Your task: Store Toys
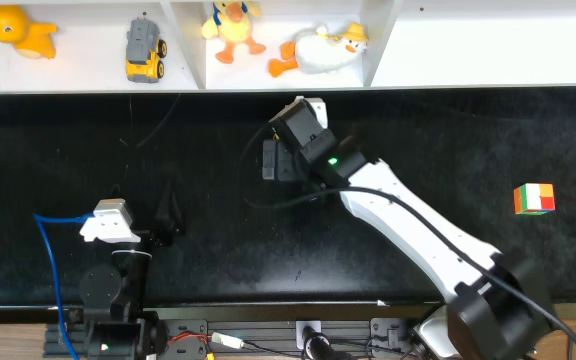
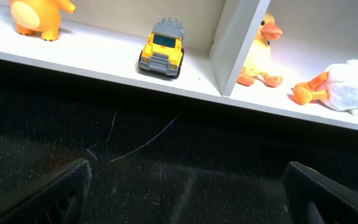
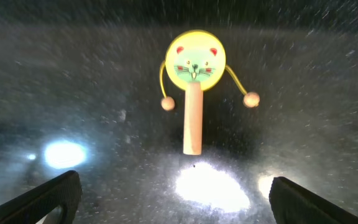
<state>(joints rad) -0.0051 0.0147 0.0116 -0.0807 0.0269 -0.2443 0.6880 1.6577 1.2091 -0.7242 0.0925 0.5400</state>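
Note:
A small rattle drum point(image 3: 194, 68) with a yellow cat face, a wooden handle and two beads on strings lies on the black table. My right gripper point(image 3: 173, 199) hovers above it, open, with the handle end nearest its fingers. From above, that gripper point(image 1: 276, 160) is at the table's middle, close to the shelf, and covers the rattle. A colour cube point(image 1: 534, 198) sits alone at the far right. My left gripper point(image 2: 188, 199) is open and holds nothing. It is low at the left point(image 1: 163, 215) and faces the shelf.
The white shelf point(image 1: 288, 80) along the back holds a yellow duck figure point(image 1: 20, 30), a yellow toy truck point(image 1: 145, 50), a plush duck point(image 1: 233, 28) and a white plush bird point(image 1: 323, 48). Its rightmost bay point(image 1: 488, 40) holds nothing. A blue cable point(image 1: 53, 250) loops by the left arm.

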